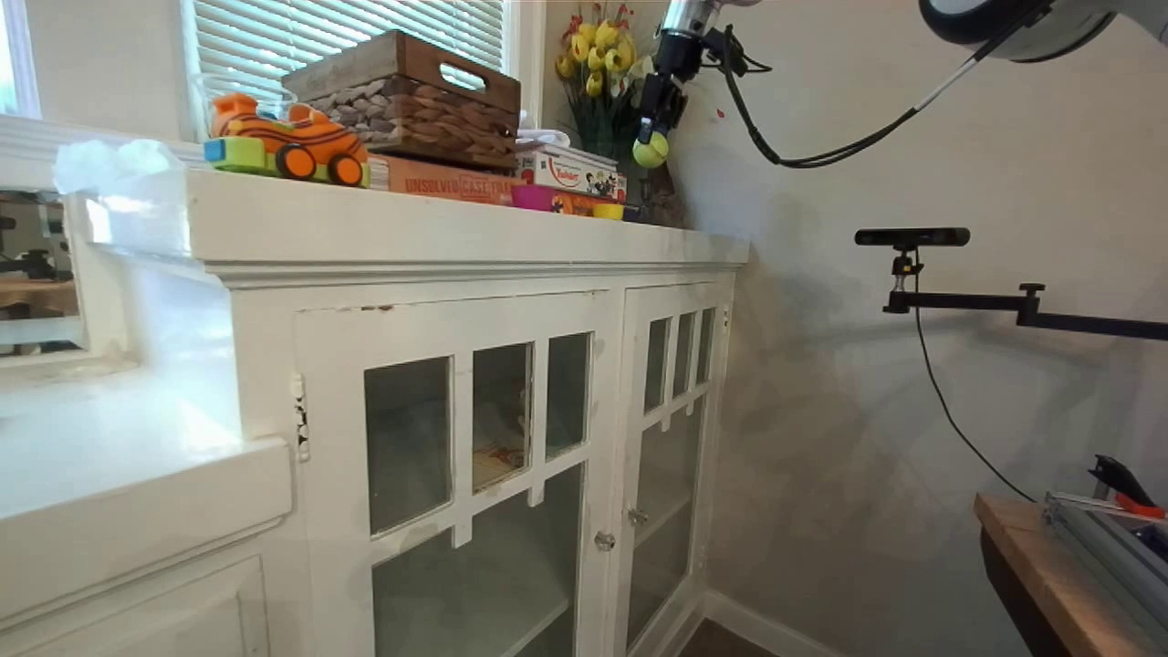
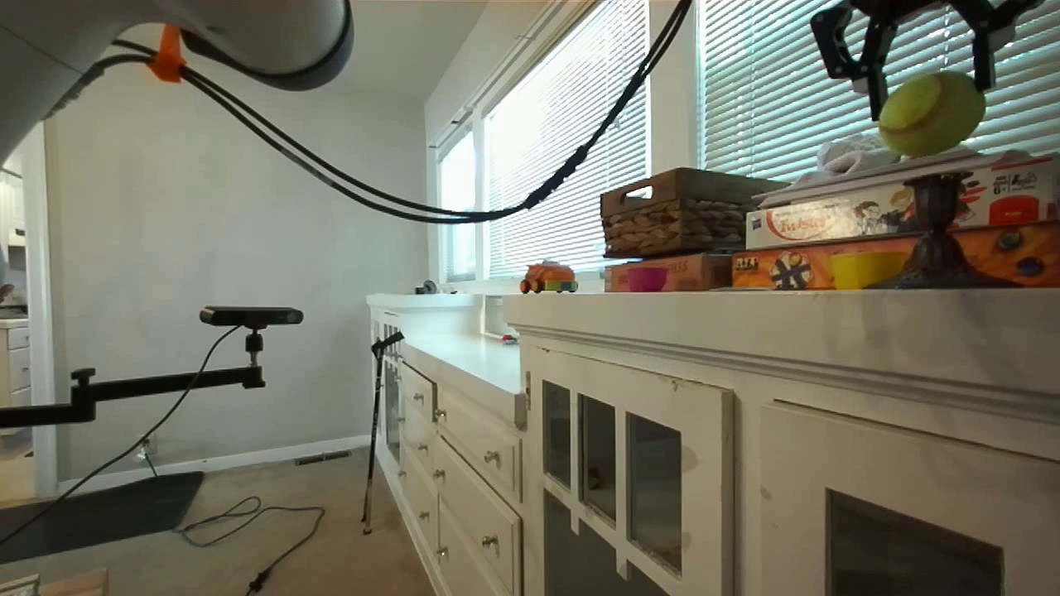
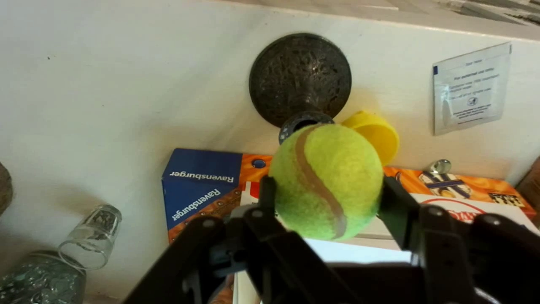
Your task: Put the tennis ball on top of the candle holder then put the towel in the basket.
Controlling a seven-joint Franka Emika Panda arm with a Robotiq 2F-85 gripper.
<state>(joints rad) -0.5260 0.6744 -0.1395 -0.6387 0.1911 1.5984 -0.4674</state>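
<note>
The yellow-green tennis ball (image 3: 327,181) is held between the two fingers of my gripper (image 3: 329,188) in the wrist view. The ball also shows in both exterior views (image 1: 651,151) (image 2: 932,114). The dark metal candle holder (image 2: 936,240) stands upright near the shelf's front edge. The ball hangs just above its top with a small gap in an exterior view. In the wrist view the ball partly covers the cup of the candle holder (image 3: 300,80). A greyish-white towel (image 2: 853,157) lies on stacked boxes. The brown wicker basket (image 1: 438,114) stands beside it on a box.
A Twister box (image 2: 828,223) lies on an orange puzzle box behind the candle holder. A yellow cup (image 3: 382,139) stands close beside the holder. A small glass (image 3: 93,236), a flat packet (image 3: 472,88), a flower vase (image 1: 598,119) and an orange toy truck (image 1: 292,141) also stand or lie there.
</note>
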